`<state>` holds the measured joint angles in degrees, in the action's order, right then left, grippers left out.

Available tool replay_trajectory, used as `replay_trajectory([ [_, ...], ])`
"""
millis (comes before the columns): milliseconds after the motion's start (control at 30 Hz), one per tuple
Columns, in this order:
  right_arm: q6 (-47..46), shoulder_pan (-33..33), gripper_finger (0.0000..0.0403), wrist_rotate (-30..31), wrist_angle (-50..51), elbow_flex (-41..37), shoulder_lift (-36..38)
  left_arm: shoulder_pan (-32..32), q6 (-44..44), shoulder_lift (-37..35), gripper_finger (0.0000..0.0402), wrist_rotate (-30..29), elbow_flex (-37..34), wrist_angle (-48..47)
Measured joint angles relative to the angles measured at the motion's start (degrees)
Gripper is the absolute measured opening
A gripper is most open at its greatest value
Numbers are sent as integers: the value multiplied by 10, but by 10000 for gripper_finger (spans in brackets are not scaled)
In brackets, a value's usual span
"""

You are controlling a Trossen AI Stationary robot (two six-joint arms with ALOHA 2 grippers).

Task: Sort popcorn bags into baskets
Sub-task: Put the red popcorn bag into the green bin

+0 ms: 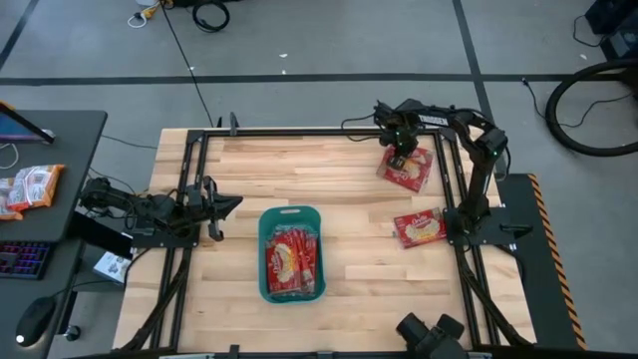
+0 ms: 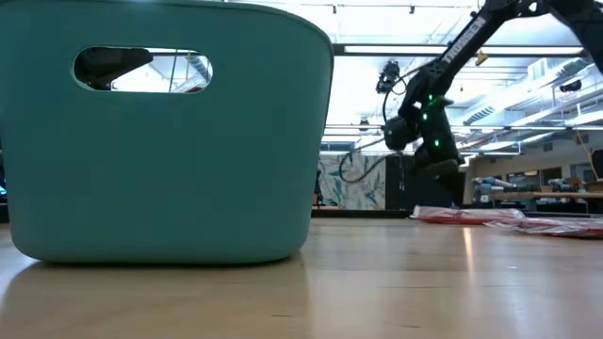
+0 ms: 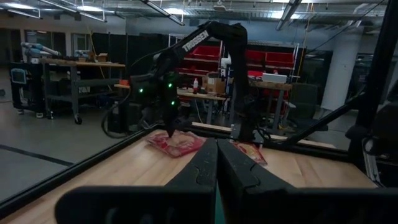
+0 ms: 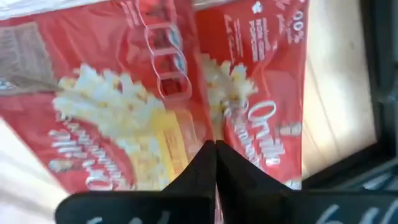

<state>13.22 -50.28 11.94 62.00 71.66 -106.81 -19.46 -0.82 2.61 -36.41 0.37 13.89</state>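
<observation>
Right gripper [image 1: 401, 158] is down at about two o'clock on the table [image 1: 349, 170], its fingers together over the two overlapping far popcorn bags [image 1: 406, 170], tips meeting at the wrapper's surface; whether they pinch any film cannot be told. In the right wrist view the closed fingertips [image 4: 214, 155] point at the packets' red faces with their popcorn pictures, and the packets' edges run off the view. A third popcorn bag [image 1: 420, 227] lies flat at roughly three o'clock, near the right arm's base and apart from the first two.

Left gripper [image 1: 221, 206] waits at nine o'clock, above the wood, its fingers pressed together, as the left wrist view shows [image 3: 216, 163].

Near six o'clock sits the teal basket [image 1: 265, 249], holding several red popcorn bags [image 1: 291, 261] stacked flat; they overlap, so their number is hard to make out. In the low view the basket's wall [image 2: 160, 160] hides its contents entirely, and the three loose packets show only as thin red edges beyond it
</observation>
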Motion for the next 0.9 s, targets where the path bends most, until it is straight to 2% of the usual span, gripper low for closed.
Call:
replay_trajectory([
  [333, -42, 58, 15, -21, 44, 0, 96, 0, -14, 0, 7, 0, 0, 3],
  [433, -45, 60, 40, -29, 36, 1, 99, 0, -15, 0, 7, 0, 0, 7],
  [633, -28, 41, 110, -43, 19, -13, 56, 0, -15, 0, 7, 0, 0, 8],
  [900, 9, 14, 183, 6, -19, -29, 8, 0, -15, 0, 7, 0, 0, 8],
])
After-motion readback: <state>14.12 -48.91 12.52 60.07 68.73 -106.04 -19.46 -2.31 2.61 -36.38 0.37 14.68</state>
